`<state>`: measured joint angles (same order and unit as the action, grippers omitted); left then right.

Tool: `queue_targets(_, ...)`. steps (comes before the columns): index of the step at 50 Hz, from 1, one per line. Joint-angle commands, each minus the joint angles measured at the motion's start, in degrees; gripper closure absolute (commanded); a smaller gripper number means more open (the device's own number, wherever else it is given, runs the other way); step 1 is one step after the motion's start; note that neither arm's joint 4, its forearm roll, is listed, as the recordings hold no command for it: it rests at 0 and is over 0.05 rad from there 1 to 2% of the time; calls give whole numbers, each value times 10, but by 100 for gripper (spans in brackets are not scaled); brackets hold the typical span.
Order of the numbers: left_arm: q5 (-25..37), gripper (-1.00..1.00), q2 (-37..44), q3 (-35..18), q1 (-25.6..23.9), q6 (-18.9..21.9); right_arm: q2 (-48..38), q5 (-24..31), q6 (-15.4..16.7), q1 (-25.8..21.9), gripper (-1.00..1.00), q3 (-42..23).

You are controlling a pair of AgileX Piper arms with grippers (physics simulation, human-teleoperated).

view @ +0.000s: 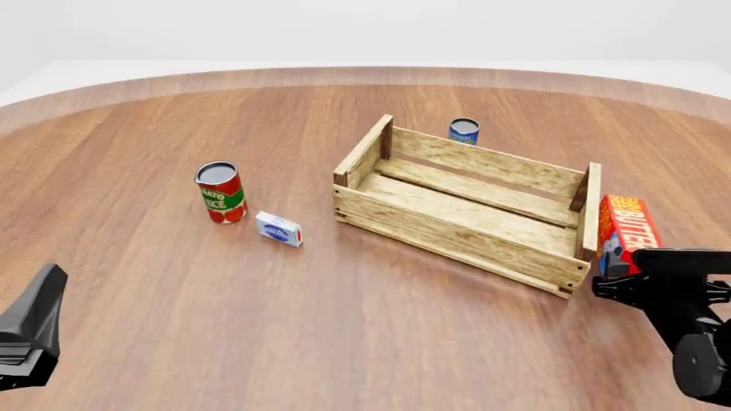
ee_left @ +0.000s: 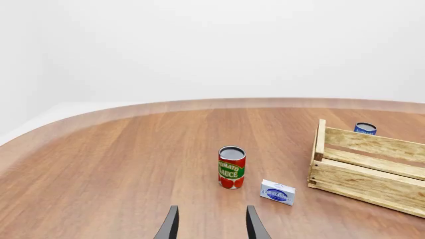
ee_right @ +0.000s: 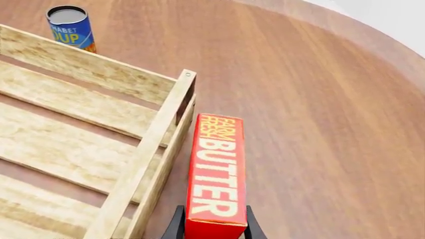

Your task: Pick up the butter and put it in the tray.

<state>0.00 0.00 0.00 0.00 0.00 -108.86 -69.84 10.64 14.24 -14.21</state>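
The butter sits between the fingers of the right gripper; in the right wrist view the two fingertips flank the near end of the carton, clamped on it. In the front view the carton stands at the right edge of the frame, just beside the right end wall of the tray, outside it. Whether the carton rests on the table or is lifted clear cannot be told.

The carton's long axis runs straight out from the gripper, roughly parallel to the tray's end wall. The tray interior lies to the left of the carton in both views, so the coming move is judged to be a lift over the end wall followed by a shift left.

The tray holds nothing visible; only bare slats show inside it.

The left gripper is in the lower left of the front view, fingers parted and grasping nothing, well apart from the butter. The right arm is the nearer one.
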Motion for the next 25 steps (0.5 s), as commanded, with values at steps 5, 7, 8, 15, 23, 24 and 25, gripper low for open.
queue_targets(5, 0, -100, 0, 0, 0, 0, 12, -1, -12, -3, 100, 4)
queue_targets(7, 0, -100, 0, 0, 0, 0, 15, -1, -11, -2, 100, 5)
queue_targets(8, 0, -100, 0, 0, 0, 0, 17, -1, -12, -1, 100, 6)
queue_targets(15, 0, -100, 0, 0, 0, 0, 55, 0, -14, 8, 100, 21)
queue_targets(23, 0, -100, 0, 0, 0, 0, 90, 0, -20, 15, 100, 36)
queue_targets(24, 0, -100, 0, 0, 0, 0, 97, 0, -22, 16, 100, 40)
queue_targets(25, 0, -100, 0, 0, 0, 0, 97, 0, -22, 16, 100, 40)
